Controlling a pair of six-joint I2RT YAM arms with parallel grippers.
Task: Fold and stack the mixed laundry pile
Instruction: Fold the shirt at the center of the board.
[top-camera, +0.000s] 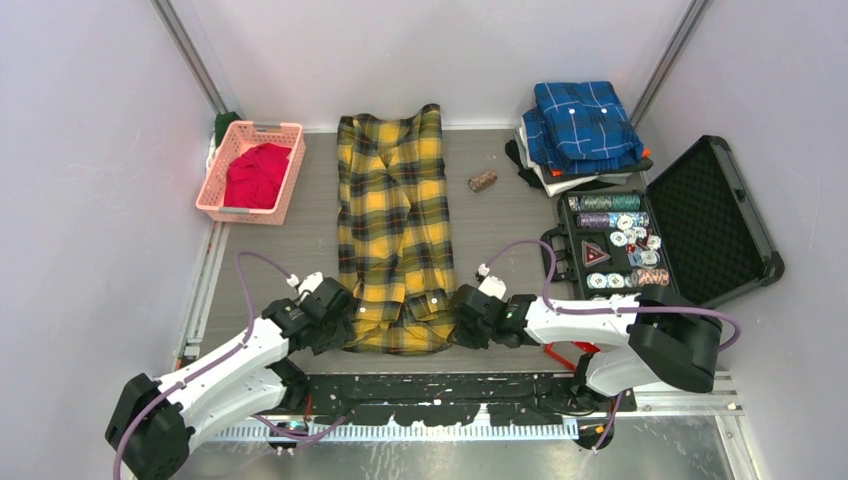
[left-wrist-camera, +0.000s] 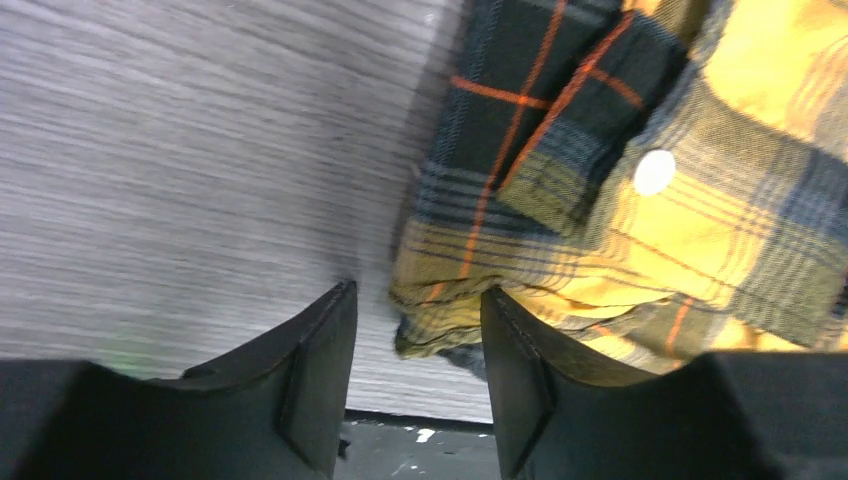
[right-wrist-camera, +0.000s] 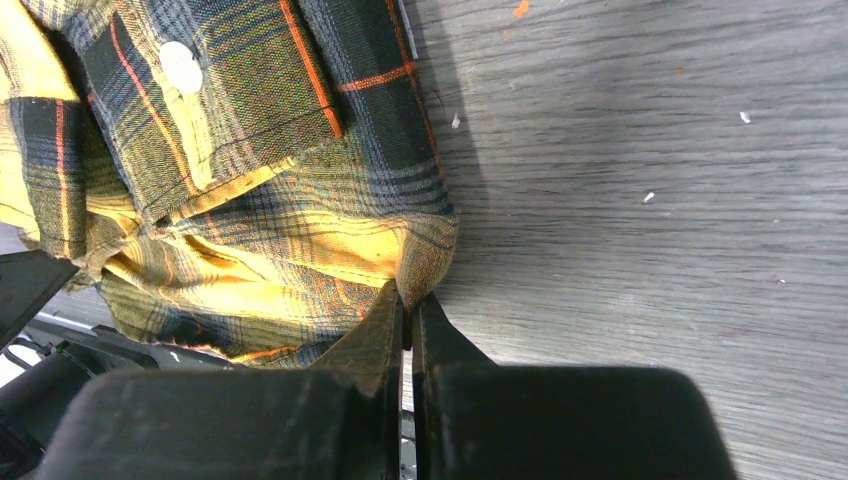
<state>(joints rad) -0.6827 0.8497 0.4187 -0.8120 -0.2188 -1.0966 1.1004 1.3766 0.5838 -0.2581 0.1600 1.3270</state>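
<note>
A yellow plaid shirt lies flat and lengthwise down the middle of the grey tabletop, its collar end toward the far wall. Its near hem lies just short of the tabletop's near edge, where both arms meet it.

The right tool is closed, its tips pinching the shirt's near right corner. The left tool stands with its jaws apart, straddling the near left corner. The bunched hem sits between the fingers and is not clamped.

A strip of bare wood runs along the shirt's left side, separating it from the pink basket at the far left. The basket holds the red T-shirt. A wider bare strip lies along the shirt's right side, between the shirt and an open black case of poker chips. Toward the far end of that strip lies a small brown roll, apart from the shirt. A folded blue plaid shirt tops a stack in the far right corner, behind the case.
</note>
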